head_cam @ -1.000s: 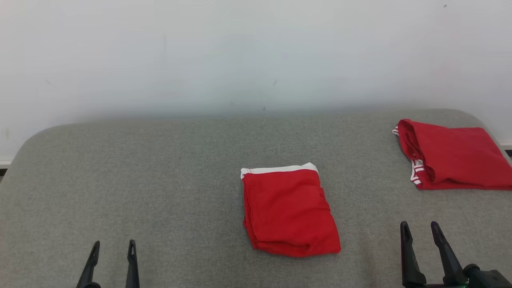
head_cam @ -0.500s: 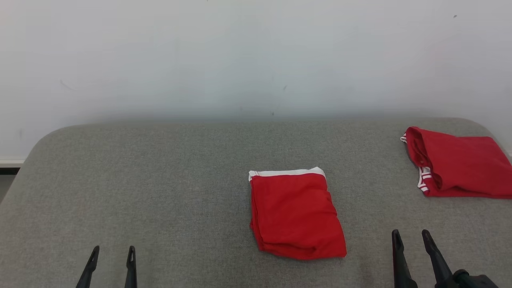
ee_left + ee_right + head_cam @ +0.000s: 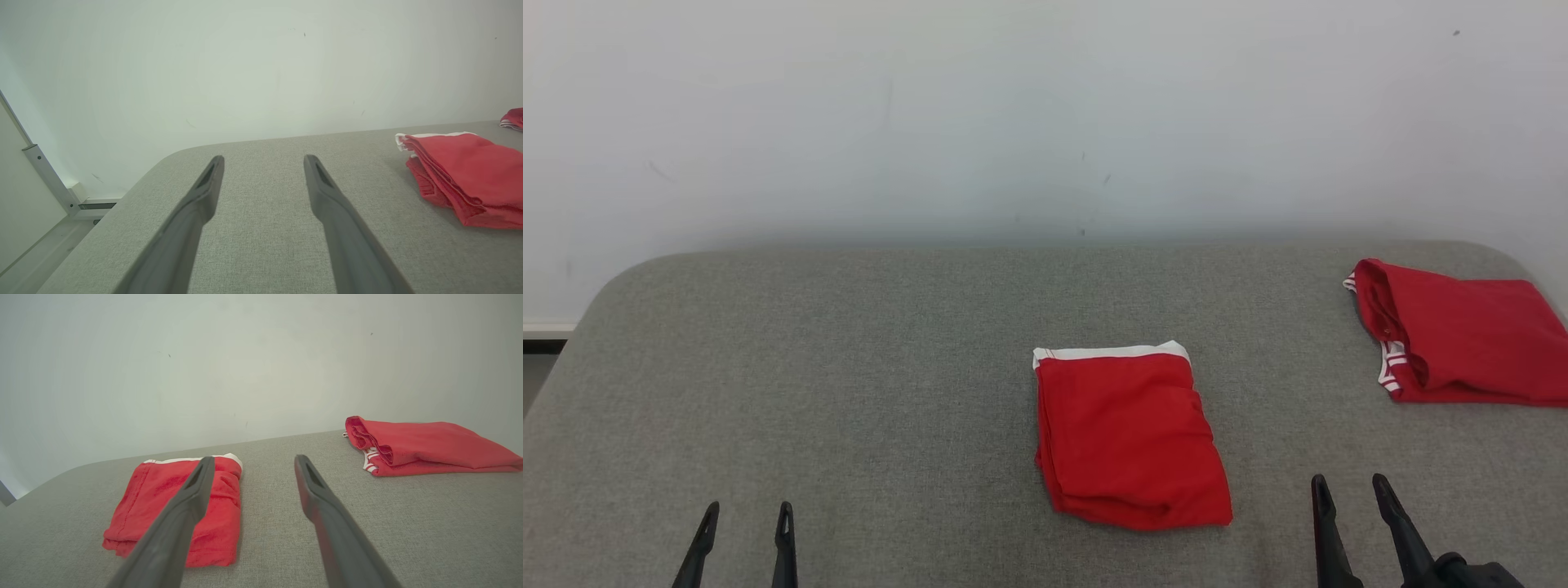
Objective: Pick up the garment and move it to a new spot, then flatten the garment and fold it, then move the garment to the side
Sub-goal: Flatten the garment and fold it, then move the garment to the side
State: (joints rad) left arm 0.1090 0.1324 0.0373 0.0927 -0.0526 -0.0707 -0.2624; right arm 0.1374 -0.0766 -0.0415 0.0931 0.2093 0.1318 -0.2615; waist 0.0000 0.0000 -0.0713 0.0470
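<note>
Garment: You had the garment (image 3: 1131, 437) lying folded on the table, a red rectangle with a white band along its 12 o'clock edge. In the head view it sat a little toward 5 o'clock of centre. Stacked layers showed along its 9 o'clock edge, and there were a few wrinkles at its 3 o'clock side.

Left jaws: You had the left jaws standing wide open and empty. Their two dark fingers (image 3: 196, 212) rose at 7 o'clock of the head view, tips pointing to 12 o'clock over bare table. The garment lay toward 2 o'clock of them, well apart.

Right jaws: Your right jaws were also spread wide, holding nothing, at 5 o'clock of the head view. The garment lay toward 10 o'clock of them, near but not touching. In the right wrist view one finger (image 3: 179, 522) crossed in front of the garment, and bare table showed between the two fingers.

Second garment: You could see a second garment (image 3: 1462, 343), red with red-and-white striped trim, folded at 3 o'clock of the head view near the table's far corner. It lay toward 2 o'clock of the garment, well apart, and the view's edge cut off its outer end.

Table: Your table (image 3: 849, 367) was covered in grey fabric, with rounded corners at 10 and 2 o'clock.

Wall: A pale wall (image 3: 1013, 106) with a few small dark specks stood behind the table at 12 o'clock.
</note>
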